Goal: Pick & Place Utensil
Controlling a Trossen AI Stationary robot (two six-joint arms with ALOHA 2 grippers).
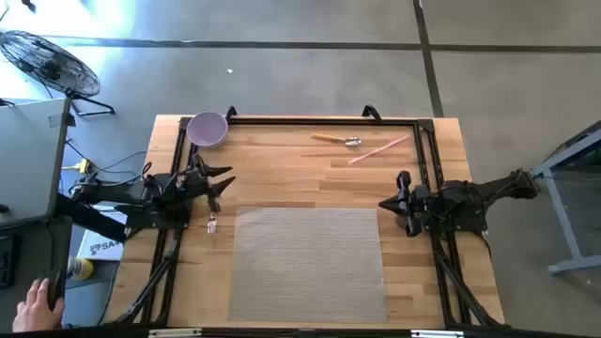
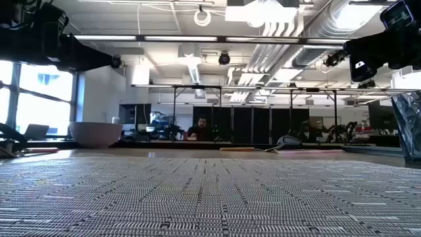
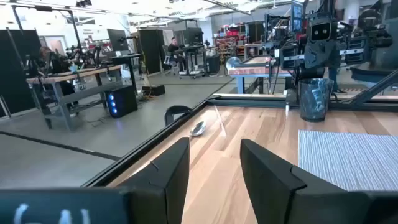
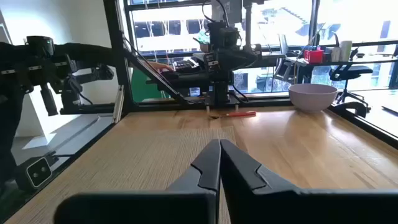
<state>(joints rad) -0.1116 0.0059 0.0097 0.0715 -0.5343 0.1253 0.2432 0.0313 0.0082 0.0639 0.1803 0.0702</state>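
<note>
A spoon with a wooden handle (image 1: 336,140) and a pink stick (image 1: 378,150) lie flat on the wooden table near its far edge. They also show in the left wrist view, the spoon (image 3: 198,128) beside the stick (image 3: 219,120). A lavender bowl (image 1: 208,130) stands at the far left corner and shows in the right wrist view (image 4: 313,96). My left gripper (image 1: 221,181) is open and empty at the table's left side (image 3: 214,146). My right gripper (image 1: 385,203) is shut and empty at the right side (image 4: 219,155).
A grey woven placemat (image 1: 308,263) covers the table's near middle. A small reddish object (image 1: 212,223) lies just below my left gripper, also seen in the right wrist view (image 4: 235,114). A black rail (image 1: 300,119) frames the table. A person's hand (image 1: 38,300) shows off the table's near left.
</note>
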